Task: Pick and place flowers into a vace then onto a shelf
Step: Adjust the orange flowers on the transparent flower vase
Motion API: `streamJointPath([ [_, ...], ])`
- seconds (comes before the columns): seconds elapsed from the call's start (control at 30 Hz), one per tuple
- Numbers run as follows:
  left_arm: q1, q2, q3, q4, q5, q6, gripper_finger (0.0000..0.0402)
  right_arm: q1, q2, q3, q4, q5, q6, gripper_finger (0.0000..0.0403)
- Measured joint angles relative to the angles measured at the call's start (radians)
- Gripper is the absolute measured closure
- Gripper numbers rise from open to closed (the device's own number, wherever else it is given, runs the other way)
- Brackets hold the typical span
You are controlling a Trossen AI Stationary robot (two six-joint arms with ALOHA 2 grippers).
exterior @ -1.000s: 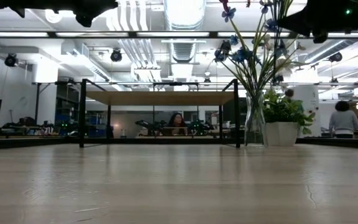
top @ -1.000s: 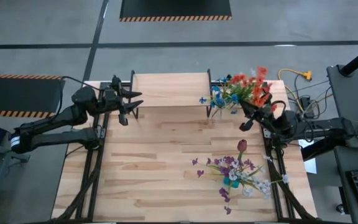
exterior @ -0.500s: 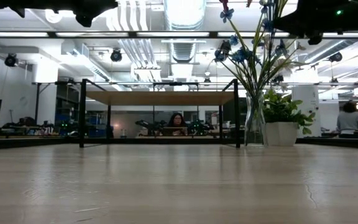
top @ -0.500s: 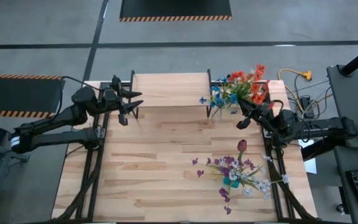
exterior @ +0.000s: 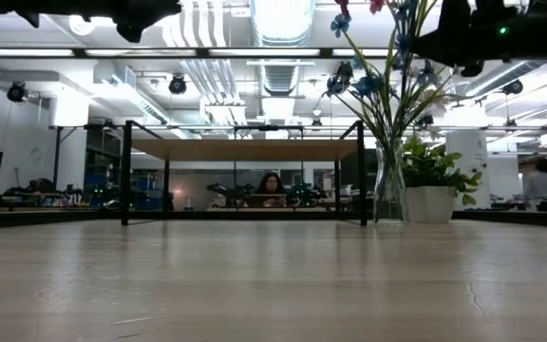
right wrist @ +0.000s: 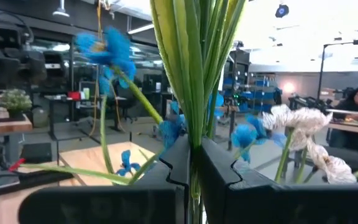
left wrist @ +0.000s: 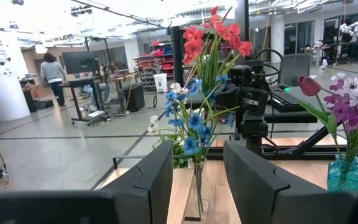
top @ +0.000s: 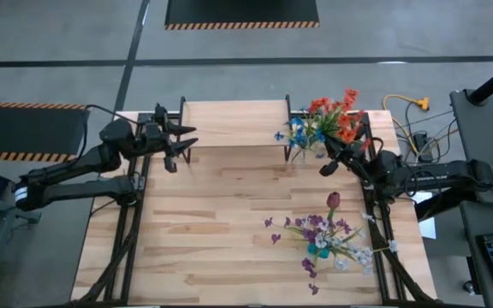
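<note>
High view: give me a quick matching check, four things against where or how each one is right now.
Things:
1. orange flowers
2. clear vase
3. shelf
4. left gripper

States:
A. hovering at the shelf's left end, holding nothing
B. stems pinched in the shut right gripper
C. standing on the table right of the shelf, blue flowers in it
D. at the table's far edge, nothing on top

Pairs: 1-B, 2-C, 3-D, 4-A
</note>
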Motion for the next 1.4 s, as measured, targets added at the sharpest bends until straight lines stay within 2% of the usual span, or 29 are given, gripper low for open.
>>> streamJointPath([
  [0.33,0.0,0.014,0.0,-0.001,0.0,0.0,0.0274,-0.039,0.067,-0.014,0.1,-0.028,0.007,0.0391],
  [0.77,0.0,0.013,0.0,-0.003,0.0,0.0,0.0274,-0.045,0.196,-0.021,0.085,-0.027,0.059,0.0391],
  [1.17,0.0,0.013,0.0,-0.004,0.0,0.0,0.0274,-0.045,0.287,-0.024,-0.016,0.01,0.126,0.0391],
  [1.27,0.0,0.013,0.0,-0.004,0.0,0.0,0.0274,-0.044,0.284,-0.024,-0.017,0.01,0.127,0.0382],
  [1.4,0.0,0.013,0.0,-0.004,0.0,-0.005,0.0274,-0.044,0.272,-0.024,-0.017,0.01,0.126,0.0347],
])
